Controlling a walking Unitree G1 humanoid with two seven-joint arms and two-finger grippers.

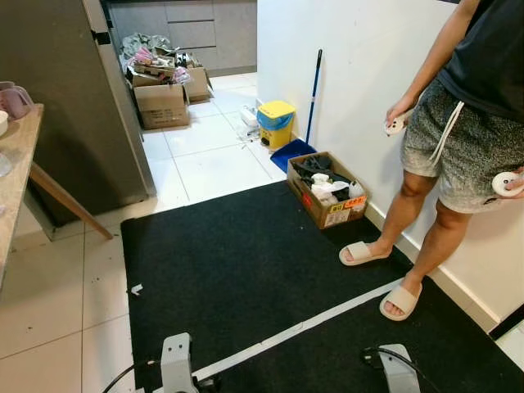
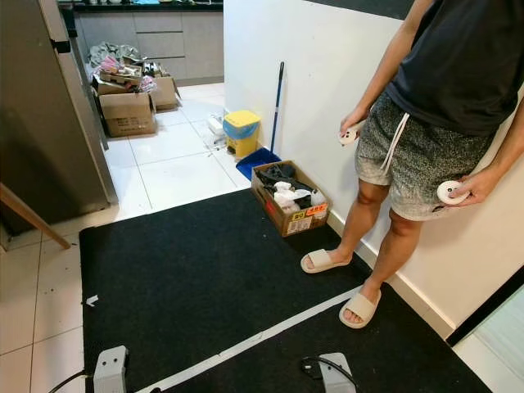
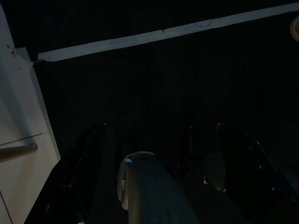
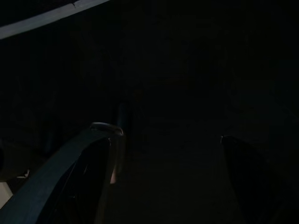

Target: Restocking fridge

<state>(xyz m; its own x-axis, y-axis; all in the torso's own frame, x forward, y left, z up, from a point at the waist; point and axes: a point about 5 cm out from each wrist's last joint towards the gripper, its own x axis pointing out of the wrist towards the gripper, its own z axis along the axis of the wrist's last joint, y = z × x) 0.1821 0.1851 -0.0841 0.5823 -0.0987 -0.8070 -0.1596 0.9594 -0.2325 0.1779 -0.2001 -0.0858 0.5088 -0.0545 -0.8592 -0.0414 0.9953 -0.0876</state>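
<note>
On the far left, a light wooden table (image 1: 18, 155) sticks into the room, with a pink mug (image 1: 14, 101) near its back edge. Just behind it stands the tall dark grey fridge (image 1: 78, 106), and its door looks closed. This is the thing the job is about, and nothing has gone in yet, so the job looks like it is only starting.

Further back on the white tiled floor (image 1: 205, 160) are brown cardboard boxes (image 1: 162, 105) full of mixed stuff. Next comes a yellow bin (image 1: 276, 123) and a blue broom with a dustpan (image 1: 307, 115), leaning on the white wall (image 1: 352, 74) so they stay out of the way.

A big black floor mat (image 1: 246, 262) with a white tape line (image 1: 295, 332) lies in front of the robot. At the mat's far edge, by the wall, sits a small open cardboard box of crumpled black and white plastic bags.

On the right, a person in grey shorts and slippers (image 1: 458, 155) stands by the wall, holding a white controller in each hand.

Both arms hang down over the mat. The left claw (image 3: 154, 154) and the right claw (image 4: 163, 154) are dark, but both look wide open.
</note>
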